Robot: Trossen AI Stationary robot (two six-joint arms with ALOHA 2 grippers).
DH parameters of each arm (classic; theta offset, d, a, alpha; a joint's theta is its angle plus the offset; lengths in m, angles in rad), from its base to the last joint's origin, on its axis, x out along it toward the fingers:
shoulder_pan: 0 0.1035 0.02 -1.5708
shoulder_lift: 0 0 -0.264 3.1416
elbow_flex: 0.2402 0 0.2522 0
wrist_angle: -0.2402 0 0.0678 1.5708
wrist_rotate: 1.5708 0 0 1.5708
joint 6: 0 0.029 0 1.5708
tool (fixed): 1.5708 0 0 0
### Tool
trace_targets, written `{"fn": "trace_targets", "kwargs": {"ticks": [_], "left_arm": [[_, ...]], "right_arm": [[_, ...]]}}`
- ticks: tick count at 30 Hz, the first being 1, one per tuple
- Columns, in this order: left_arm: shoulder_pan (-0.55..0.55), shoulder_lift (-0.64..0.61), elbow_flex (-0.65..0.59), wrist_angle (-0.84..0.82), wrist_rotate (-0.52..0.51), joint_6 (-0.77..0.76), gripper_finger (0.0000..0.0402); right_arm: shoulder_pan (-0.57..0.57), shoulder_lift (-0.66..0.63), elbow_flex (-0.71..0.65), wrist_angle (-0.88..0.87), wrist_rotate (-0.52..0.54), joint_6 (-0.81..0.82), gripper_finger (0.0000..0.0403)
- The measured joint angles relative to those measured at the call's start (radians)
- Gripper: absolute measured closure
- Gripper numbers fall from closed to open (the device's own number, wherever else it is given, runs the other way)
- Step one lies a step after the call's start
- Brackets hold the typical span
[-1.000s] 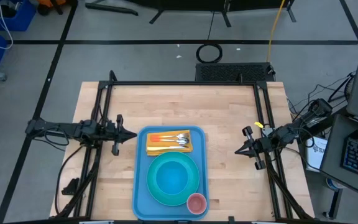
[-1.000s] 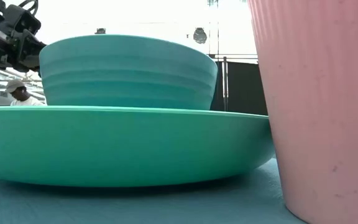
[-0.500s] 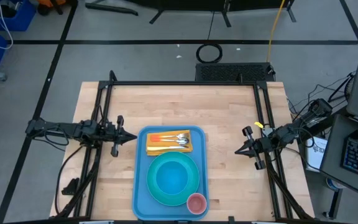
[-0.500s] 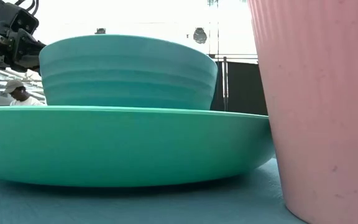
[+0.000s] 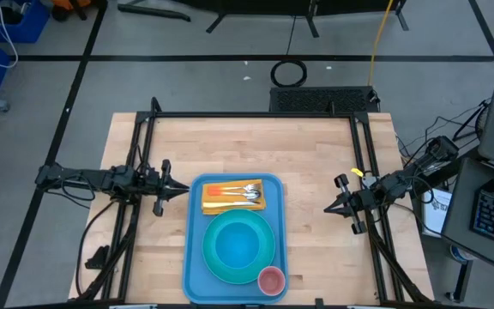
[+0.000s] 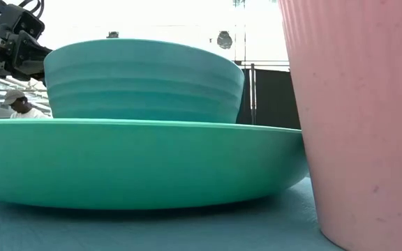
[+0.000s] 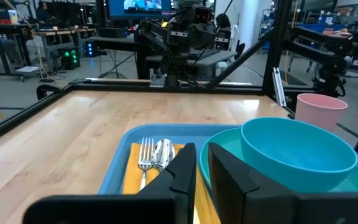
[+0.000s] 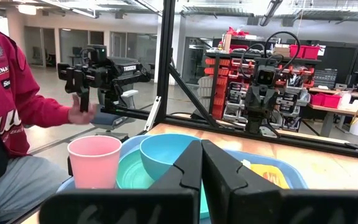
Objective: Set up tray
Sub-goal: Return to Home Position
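Observation:
The blue tray (image 5: 194, 257) lies at the table's near middle. On it stand a turquoise plate (image 5: 212, 260) holding a turquoise bowl (image 5: 238, 243), and a pink cup (image 5: 270, 280) at its near right corner. A yellow napkin (image 5: 213, 204) carrying a fork and spoon (image 5: 245, 192) lies at its far end. My left gripper (image 5: 183, 186) hovers slightly open just left of the tray's far left corner, pointing right. My right gripper (image 5: 327, 209) is shut, right of the tray, pointing left. Neither touches anything. The low view is filled by plate (image 6: 138, 164), bowl (image 6: 145, 80) and cup (image 6: 361, 118).
Bare wooden tabletop (image 5: 256, 146) stretches beyond the tray's far end and on both its sides. A black frame (image 5: 256, 114) runs along the table's far edge and sides. A person in a red sleeve (image 8: 17, 106) sits by the table's near side, hand (image 8: 79, 113) raised.

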Motion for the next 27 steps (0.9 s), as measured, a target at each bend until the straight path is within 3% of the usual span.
{"fn": "trace_targets", "kwargs": {"ticks": [27], "left_arm": [[0.0, 0.0, -0.003, 0.065, -0.003, -0.001, 0.0353]], "right_arm": [[0.0, 0.0, 0.0, 0.0, 0.0, 0.0, 0.0403]]}}
